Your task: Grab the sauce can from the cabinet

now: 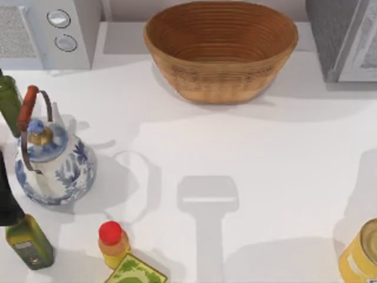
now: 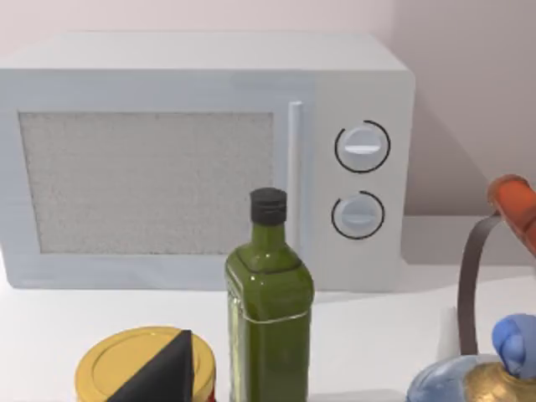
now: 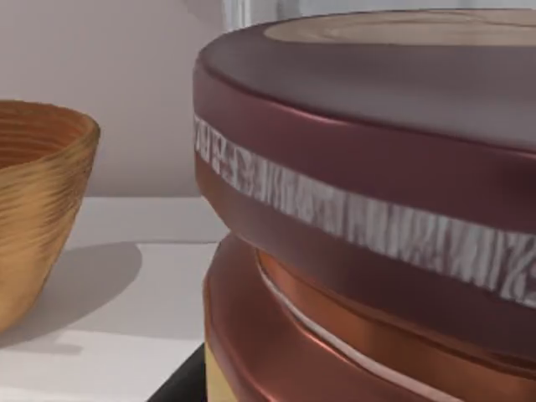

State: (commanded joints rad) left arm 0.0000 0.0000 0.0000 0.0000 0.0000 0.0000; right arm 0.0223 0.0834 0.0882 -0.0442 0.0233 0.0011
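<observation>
- Top view: the cabinet (image 1: 344, 38) stands at the far right corner, with a grey speckled side and a pale framed door. The woven basket (image 1: 221, 50) sits at the far middle and the microwave (image 1: 50, 29) at the far left.
- A blue-and-white teapot (image 1: 53, 162), a green bottle (image 1: 29, 242) and a red-capped bottle (image 1: 113, 242) crowd the left side. A yellow can (image 1: 362, 256) sits at the near right edge.
- The middle of the table (image 1: 265, 159) is bare, so that looks like the safest lane for carrying anything out.
- Left wrist view: the left gripper (image 2: 159, 373) shows as a dark wedge over a yellow lid (image 2: 126, 368), beside a second green bottle (image 2: 268, 310) that faces the microwave. We cannot tell how its jaws stand, and this arm looks idle.
- Right wrist view: the sauce can (image 3: 377, 100) is very close in front of the camera, its maroon rim and tan top plain to see, with the basket farther off. We cannot tell whether it is inside the cabinet or already clear of it.
- A dark part of the right gripper (image 3: 180, 387) shows low in this view. We cannot tell whether the jaws are spread or pinching the can.
- We judge the can rigid, fairly light and smooth-walled, so it may slip. It is best taken across the body just under the rim, which would act as a stop.
- The risks we see are the door frame and the basket wall.
</observation>
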